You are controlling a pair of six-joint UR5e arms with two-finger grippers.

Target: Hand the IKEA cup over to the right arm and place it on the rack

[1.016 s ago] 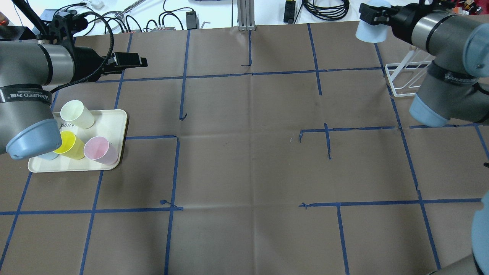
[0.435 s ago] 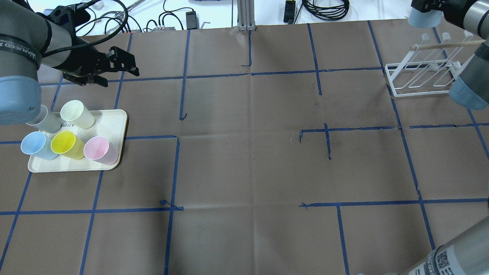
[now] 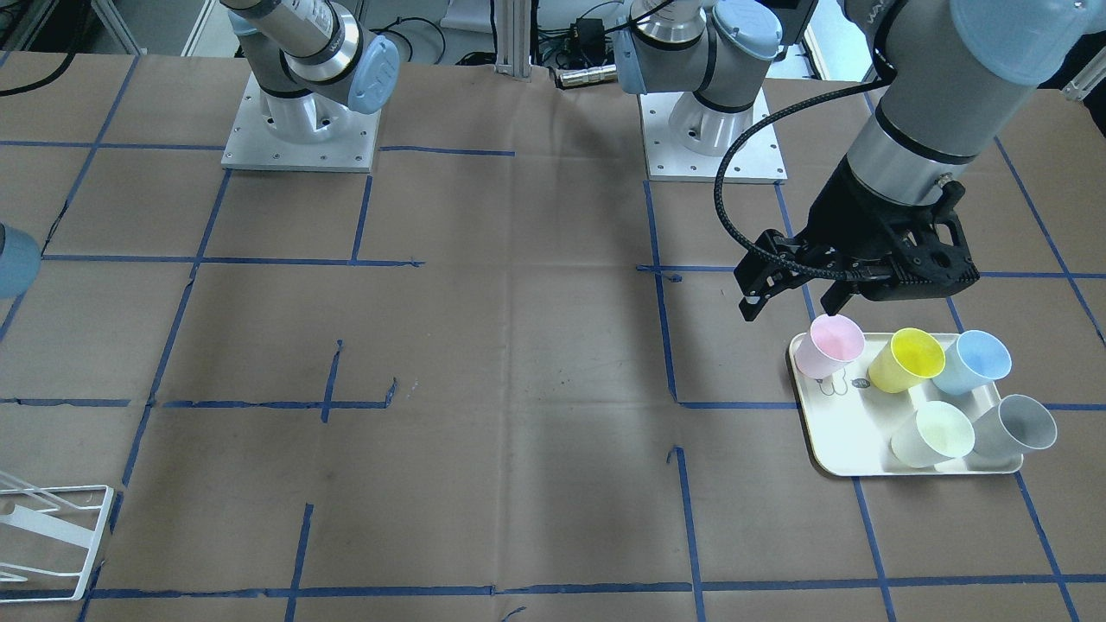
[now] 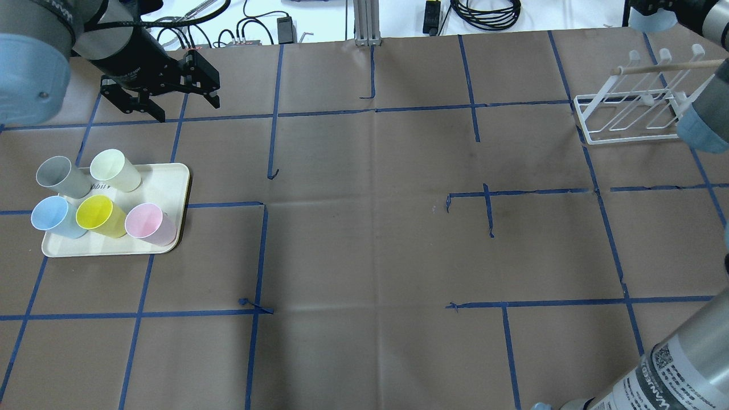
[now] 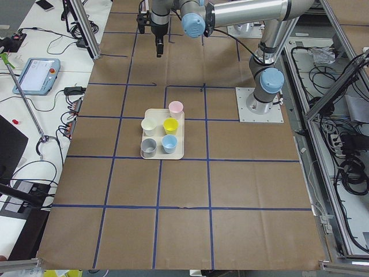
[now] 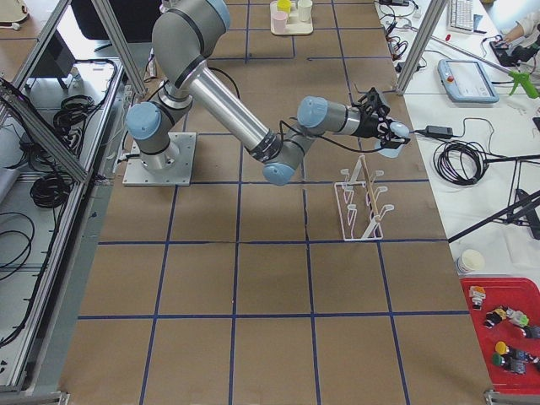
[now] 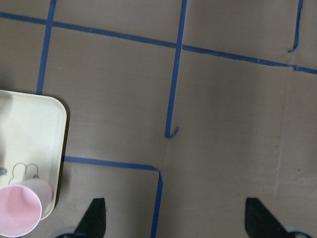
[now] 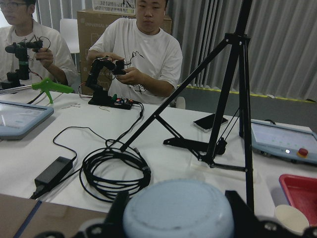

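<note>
Brown-papered bench [image 4: 370, 239] with a blue tape grid; beyond its far edge, a white desk [image 8: 168, 148] with cables [image 8: 114, 171] and two seated people [image 8: 143, 54]. Item: pale blue IKEA cup [image 8: 178, 206], pinched at its sides between the fingers of the right gripper [image 8: 177, 225], aloft past the far side of the rack [image 4: 626, 118] and clear of its rods. Orientation: the closed base faces the wrist camera, so you may take the long axis as running across the fingers, near upright, mouth down. Left gripper [image 3: 791, 301]: fingers spread, empty, above the bench just beside the tray [image 4: 168, 185] of five other cups [image 4: 98, 213]. Step, as judged: handover complete, racking in hand. Next you need to draw the cup back over the rack, keep its mouth downward and line it up with one slanted rod.
</note>
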